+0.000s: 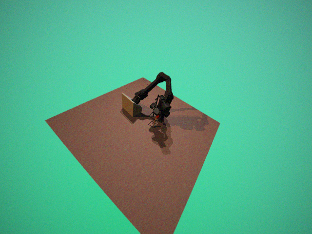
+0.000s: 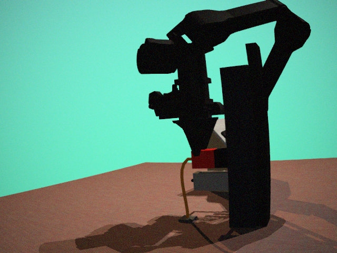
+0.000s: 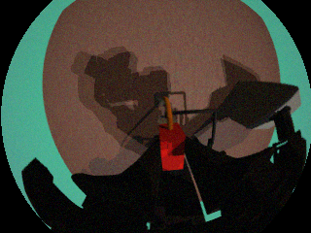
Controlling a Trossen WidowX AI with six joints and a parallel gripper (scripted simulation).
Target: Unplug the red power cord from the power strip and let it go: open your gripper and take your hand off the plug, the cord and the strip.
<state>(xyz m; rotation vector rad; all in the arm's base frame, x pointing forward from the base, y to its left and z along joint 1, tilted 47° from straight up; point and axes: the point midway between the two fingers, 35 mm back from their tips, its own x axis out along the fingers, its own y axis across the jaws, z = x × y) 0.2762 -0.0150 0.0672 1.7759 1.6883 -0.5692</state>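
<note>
Right now your black parallel-jaw gripper (image 2: 196,152) is clamped on the red block-shaped plug (image 2: 203,158), fingers pinched narrow across its top edge. In the exterior view the gripper points straight down, its tapered tip touching the plug's upper left corner.

The plug sits horizontally, its right end meeting the tall black upright panel (image 2: 246,147). You can't tell from the exterior view whether the prongs are seated, since the panel hides that end. Just below the plug there's a grey rectangular box (image 2: 209,181) held well above the brown table surface (image 2: 81,217), with a visible gap between box and plug.

The orange cord (image 2: 184,187) leaves the plug's left face, curves down and drops near-vertical to a small dark flat anchor piece (image 2: 187,218) on the table. A thin dark line runs on from that piece toward the front edge.

In the wrist view you see the plug (image 3: 171,149) centred between the dark fingers, the cord (image 3: 167,112) running away from it toward the table.

In the top view the arm (image 1: 161,83) arches over from beside a tan flat board (image 1: 127,104) standing on edge; the plug is only a small red speck (image 1: 156,117) under the wrist.
</note>
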